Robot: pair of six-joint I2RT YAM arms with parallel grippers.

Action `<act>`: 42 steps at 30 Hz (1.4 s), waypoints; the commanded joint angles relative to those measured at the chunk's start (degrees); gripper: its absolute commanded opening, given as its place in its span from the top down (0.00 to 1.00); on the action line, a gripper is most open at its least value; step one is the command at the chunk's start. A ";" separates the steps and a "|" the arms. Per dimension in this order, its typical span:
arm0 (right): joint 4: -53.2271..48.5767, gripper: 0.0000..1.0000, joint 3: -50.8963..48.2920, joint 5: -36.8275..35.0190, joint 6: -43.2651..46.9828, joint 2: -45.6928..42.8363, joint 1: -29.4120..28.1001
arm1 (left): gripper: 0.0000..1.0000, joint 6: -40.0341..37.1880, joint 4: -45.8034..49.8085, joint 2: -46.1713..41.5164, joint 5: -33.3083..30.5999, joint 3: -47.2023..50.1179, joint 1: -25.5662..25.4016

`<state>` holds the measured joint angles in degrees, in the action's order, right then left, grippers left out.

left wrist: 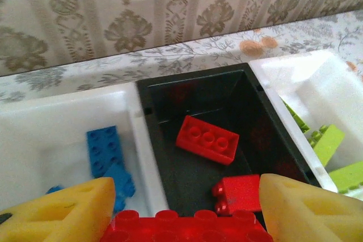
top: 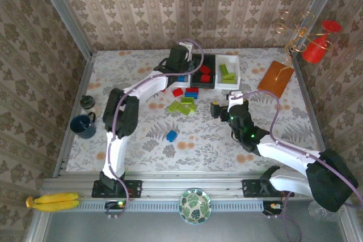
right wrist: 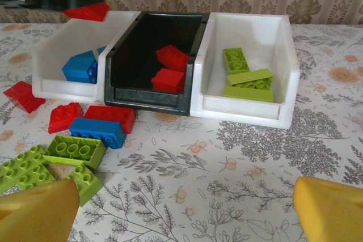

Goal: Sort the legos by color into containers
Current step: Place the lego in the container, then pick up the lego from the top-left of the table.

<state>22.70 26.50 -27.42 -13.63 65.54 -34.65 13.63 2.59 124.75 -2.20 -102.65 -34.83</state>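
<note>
Looks like a robotics lab cell dressed as a home. Walled with damask wallpaper panels (top: 170,4) in aluminium framing (top: 63,12), spread with a floral tablecloth (top: 204,145). Along the near edge, a slotted metal rail (top: 181,187) with robot arms (top: 116,140) bolted on; near left, a mug (top: 83,126) and bananas (top: 53,201).

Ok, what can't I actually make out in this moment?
Top view: the left arm covers most of the left white tray; its brick count is hidden.
Left wrist: the bottom edge cuts off the red brick in the left tool.
Right wrist: the front wall of the black tray hides part of its floor.
</note>
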 commanded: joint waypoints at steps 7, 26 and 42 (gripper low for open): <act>1.03 0.02 -0.49 -2.44 0.19 -0.20 0.29 | 0.31 -7.56 16.03 13.15 -1.04 -24.48 -0.84; 1.37 0.02 1.03 3.27 0.96 2.46 0.25 | 0.10 -4.16 -2.81 -29.73 2.27 36.06 3.57; 0.28 0.02 4.38 3.88 1.35 9.61 -1.27 | 0.10 -5.21 5.02 -14.08 8.79 29.76 15.40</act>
<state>23.00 29.32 -22.50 -13.19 75.92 -35.53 8.80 6.02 109.14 4.38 -70.06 -19.20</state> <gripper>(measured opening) 0.981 0.901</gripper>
